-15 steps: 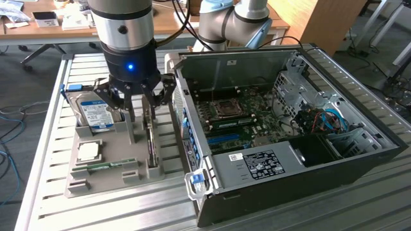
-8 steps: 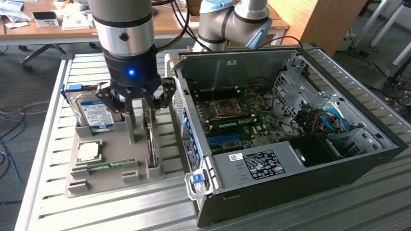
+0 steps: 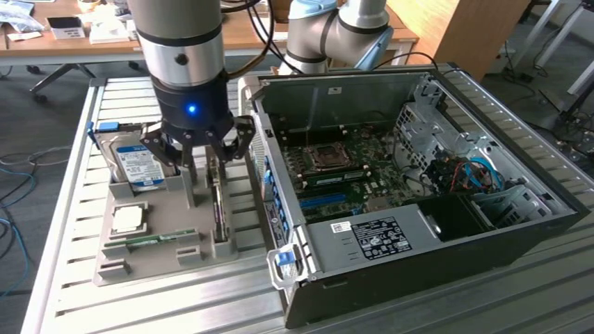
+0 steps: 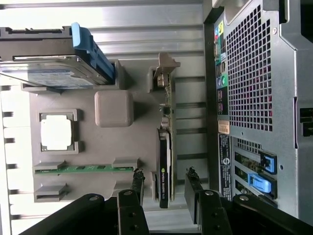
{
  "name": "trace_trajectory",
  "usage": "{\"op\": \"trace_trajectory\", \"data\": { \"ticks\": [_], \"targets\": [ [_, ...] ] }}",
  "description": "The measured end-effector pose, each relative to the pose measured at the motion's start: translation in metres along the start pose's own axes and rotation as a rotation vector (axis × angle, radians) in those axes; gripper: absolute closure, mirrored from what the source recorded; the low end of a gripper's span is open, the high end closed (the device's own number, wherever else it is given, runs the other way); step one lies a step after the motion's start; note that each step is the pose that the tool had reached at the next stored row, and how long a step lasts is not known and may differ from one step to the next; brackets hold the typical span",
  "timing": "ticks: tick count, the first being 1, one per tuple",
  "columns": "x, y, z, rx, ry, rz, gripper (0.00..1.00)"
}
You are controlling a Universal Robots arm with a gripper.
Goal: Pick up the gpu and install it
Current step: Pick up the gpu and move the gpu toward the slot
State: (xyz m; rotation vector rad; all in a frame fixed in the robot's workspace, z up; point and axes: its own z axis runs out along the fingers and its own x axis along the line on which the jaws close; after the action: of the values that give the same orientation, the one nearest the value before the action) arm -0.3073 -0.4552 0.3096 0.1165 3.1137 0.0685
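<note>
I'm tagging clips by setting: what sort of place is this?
Likely a robotics lab: a robot arm over a slatted metal table, an open computer case, office desks behind.

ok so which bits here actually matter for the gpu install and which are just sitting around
For the job:
gpu, standing on edge in the grey holder
gripper, open, straddling the gpu
open computer case

Just lying about, all in the same holder:
hard drive
processor chip
memory stick
</note>
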Motion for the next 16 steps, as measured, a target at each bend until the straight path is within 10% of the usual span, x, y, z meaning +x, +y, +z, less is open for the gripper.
{"op": "trace_trajectory", "data": {
  "ticks": [16],
  "targets": [
    [-0.0025,0.0000,0.0058,-0.0003,-0.0003,0.000,0.53]
  ]
}}
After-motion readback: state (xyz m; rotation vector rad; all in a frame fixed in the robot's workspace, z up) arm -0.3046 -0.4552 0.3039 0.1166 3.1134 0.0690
